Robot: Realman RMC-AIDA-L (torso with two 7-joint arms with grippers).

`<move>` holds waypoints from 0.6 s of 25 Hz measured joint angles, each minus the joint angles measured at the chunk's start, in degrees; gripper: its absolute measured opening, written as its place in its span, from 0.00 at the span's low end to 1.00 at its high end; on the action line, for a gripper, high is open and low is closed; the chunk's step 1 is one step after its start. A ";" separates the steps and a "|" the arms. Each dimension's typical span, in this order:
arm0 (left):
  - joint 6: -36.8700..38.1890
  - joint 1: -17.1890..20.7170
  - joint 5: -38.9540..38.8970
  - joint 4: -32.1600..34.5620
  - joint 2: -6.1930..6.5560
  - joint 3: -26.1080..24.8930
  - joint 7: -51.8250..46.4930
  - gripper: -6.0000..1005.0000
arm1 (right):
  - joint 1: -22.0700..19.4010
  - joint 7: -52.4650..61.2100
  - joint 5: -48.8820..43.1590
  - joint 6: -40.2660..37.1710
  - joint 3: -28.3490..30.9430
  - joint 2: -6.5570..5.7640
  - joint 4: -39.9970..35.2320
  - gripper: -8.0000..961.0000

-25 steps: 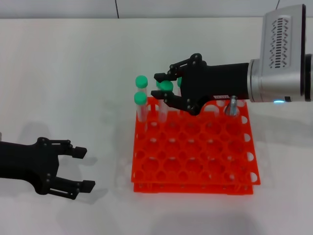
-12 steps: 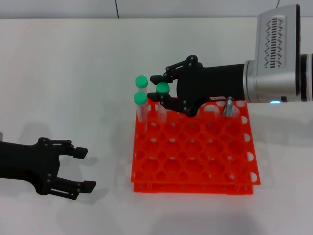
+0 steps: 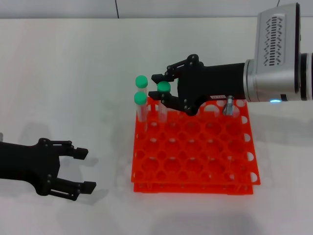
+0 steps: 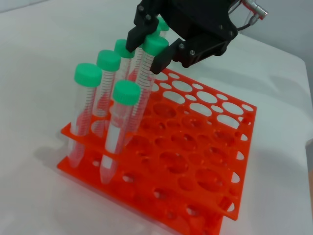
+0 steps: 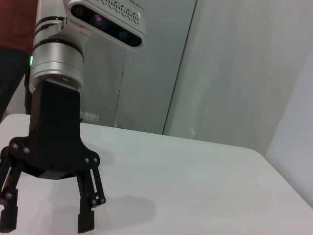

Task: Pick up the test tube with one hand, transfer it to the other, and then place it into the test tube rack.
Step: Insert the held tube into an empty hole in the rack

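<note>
The test tube (image 3: 164, 87), clear with a green cap, stands nearly upright in a far-left hole of the orange test tube rack (image 3: 190, 188). My right gripper (image 3: 160, 87) reaches in from the right and is shut on the test tube just at its cap. The left wrist view shows the same grip: the black right gripper (image 4: 146, 53) pinches the test tube (image 4: 142, 83), whose lower end is down in the rack (image 4: 146, 193). My left gripper (image 3: 83, 169) is held open above the table well left of the rack, and it also shows open in the right wrist view (image 5: 46, 220).
Other green-capped tubes (image 3: 141, 81) (image 3: 140, 98) stand in the rack's far-left corner, close beside the held one; the left wrist view shows several of them (image 4: 88, 73). Most rack holes are unfilled. White tabletop (image 3: 73, 73) surrounds the rack.
My right gripper moved a little left and lower with the test tube over the rack's far-left corner, then almost stopped. The left arm has stayed still.
</note>
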 joint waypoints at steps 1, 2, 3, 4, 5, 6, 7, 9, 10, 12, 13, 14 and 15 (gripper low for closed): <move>0.00 0.00 0.00 -0.04 0.00 0.00 0.00 0.89 | 0.04 0.01 0.00 0.02 0.00 0.02 0.15 0.29; 0.01 0.00 0.00 -0.09 0.00 0.00 0.00 0.89 | 0.11 0.01 0.00 0.04 0.01 0.03 0.33 0.29; 0.01 0.00 0.00 -0.09 0.00 0.00 0.00 0.89 | 0.18 0.01 0.00 0.07 0.01 0.05 0.53 0.29; 0.01 0.00 0.00 -0.14 0.00 0.00 0.00 0.89 | 0.30 0.01 0.00 0.09 0.01 0.06 0.80 0.30; 0.01 0.00 0.00 -0.28 0.00 0.00 0.00 0.89 | 0.43 0.01 0.00 0.11 0.00 0.06 1.07 0.30; 0.00 0.00 0.00 -0.35 0.00 0.00 0.00 0.89 | 0.57 0.01 0.00 0.14 -0.02 0.07 1.28 0.30; -0.03 -0.02 0.00 -0.52 0.00 0.00 0.00 0.89 | 0.60 0.01 0.00 0.15 -0.04 0.09 1.42 0.31; -0.08 -0.07 0.00 -0.65 0.00 0.00 0.00 0.89 | 0.69 0.01 0.00 0.20 -0.07 0.13 1.61 0.31; -0.09 -0.09 0.00 -0.65 0.00 0.00 0.00 0.89 | 0.70 0.01 0.00 0.22 -0.08 0.15 1.63 0.31; -0.09 -0.09 0.00 -0.66 0.00 0.00 0.00 0.89 | 0.71 0.01 0.00 0.26 -0.08 0.16 1.62 0.32; -0.09 -0.09 0.00 -0.66 0.00 0.00 0.00 0.89 | 0.73 0.01 0.00 0.26 -0.08 0.15 1.62 0.32; -0.09 -0.09 0.00 -0.66 0.00 0.00 0.00 0.89 | 0.78 0.01 0.00 0.26 -0.08 0.12 1.62 0.33; -0.10 -0.09 0.00 -0.66 0.00 0.00 0.00 0.89 | 0.84 0.01 0.00 0.26 -0.08 0.10 1.62 0.33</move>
